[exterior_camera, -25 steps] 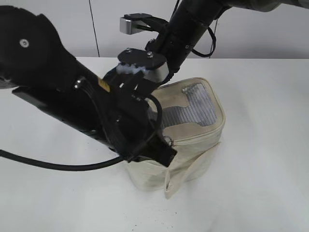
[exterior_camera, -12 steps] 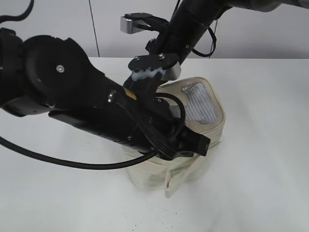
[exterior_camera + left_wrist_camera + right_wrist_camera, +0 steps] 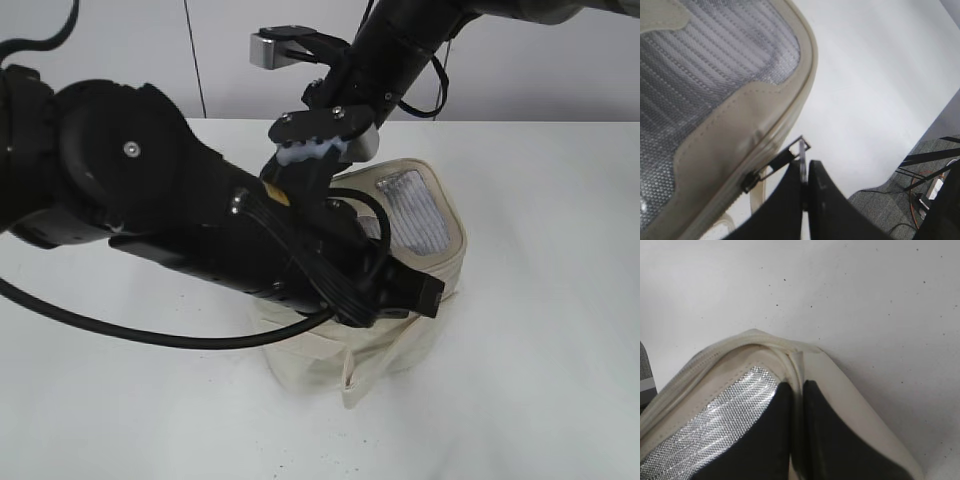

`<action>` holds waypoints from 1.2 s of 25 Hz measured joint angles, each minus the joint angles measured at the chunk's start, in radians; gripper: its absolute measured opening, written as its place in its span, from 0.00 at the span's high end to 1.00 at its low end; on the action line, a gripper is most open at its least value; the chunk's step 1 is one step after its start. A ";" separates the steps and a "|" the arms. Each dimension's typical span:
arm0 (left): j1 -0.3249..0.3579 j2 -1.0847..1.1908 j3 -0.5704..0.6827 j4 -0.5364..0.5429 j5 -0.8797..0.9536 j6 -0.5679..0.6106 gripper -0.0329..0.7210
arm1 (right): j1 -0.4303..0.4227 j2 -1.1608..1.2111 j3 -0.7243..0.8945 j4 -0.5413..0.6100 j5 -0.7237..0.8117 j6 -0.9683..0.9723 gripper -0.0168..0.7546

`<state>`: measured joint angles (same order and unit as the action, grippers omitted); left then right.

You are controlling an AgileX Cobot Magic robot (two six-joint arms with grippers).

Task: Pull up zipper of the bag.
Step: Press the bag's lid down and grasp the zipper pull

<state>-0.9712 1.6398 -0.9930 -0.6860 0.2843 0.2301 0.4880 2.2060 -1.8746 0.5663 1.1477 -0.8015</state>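
Observation:
The cream bag [image 3: 420,330] stands on the white table, its lid showing a silvery ribbed panel [image 3: 412,212]. In the left wrist view the lid [image 3: 705,85] fills the upper left, and the zipper track runs along its rim to a dark slider [image 3: 751,181]. My left gripper [image 3: 805,172] is shut on the metal pull ring [image 3: 801,150] at the bag's front right corner; it also shows in the exterior view [image 3: 425,297]. My right gripper [image 3: 797,405] is shut, pinching the lid's rim seam [image 3: 796,362] at the far edge, above the bag in the exterior view [image 3: 318,150].
The left arm [image 3: 180,220] lies low across the bag's front and hides most of its left half. A cream strap [image 3: 385,365] hangs down the bag's front. A grey floor with cables [image 3: 920,195] shows past the table edge.
My left arm has swung right across the bag's front, carrying its gripper from the front left part of the rim to the front right corner. The right gripper stays on the far rim.

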 joint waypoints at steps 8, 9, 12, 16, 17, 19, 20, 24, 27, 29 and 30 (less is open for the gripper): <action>-0.005 0.000 0.000 -0.001 -0.054 0.000 0.96 | 0.000 0.000 0.000 0.000 -0.008 0.000 0.93; -0.007 0.000 0.001 -0.001 -0.057 0.000 0.96 | 0.000 0.000 0.000 0.000 -0.008 0.000 0.93; -0.007 0.000 -0.001 0.001 -0.055 0.000 0.96 | 0.000 0.000 0.000 0.000 -0.008 0.000 0.93; -0.007 0.021 -0.041 0.026 0.000 0.000 0.96 | 0.000 0.000 0.000 0.000 -0.007 -0.001 0.93; -0.007 0.029 -0.053 0.033 0.017 0.000 0.96 | 0.000 0.000 0.000 0.000 -0.006 -0.001 0.93; -0.007 0.038 -0.065 0.044 0.033 0.000 0.96 | 0.000 0.000 0.000 0.000 -0.004 -0.001 0.93; -0.007 0.039 -0.069 0.054 0.040 0.000 0.96 | 0.000 0.000 0.000 0.000 -0.003 -0.001 0.93; -0.007 0.039 -0.072 0.084 0.052 0.000 0.96 | 0.000 0.000 0.000 0.000 -0.003 -0.001 0.93; -0.007 0.039 -0.073 0.094 0.060 0.000 0.94 | 0.000 0.000 0.000 0.000 -0.003 0.019 0.93; -0.007 0.034 -0.078 0.116 0.072 0.000 0.86 | 0.000 0.000 0.000 0.000 -0.002 0.034 0.92; -0.007 0.027 -0.080 0.139 0.080 0.000 0.80 | 0.000 0.000 0.000 0.000 -0.001 0.040 0.91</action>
<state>-0.9777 1.6670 -1.0729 -0.5470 0.3648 0.2301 0.4880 2.2060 -1.8746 0.5666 1.1465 -0.7610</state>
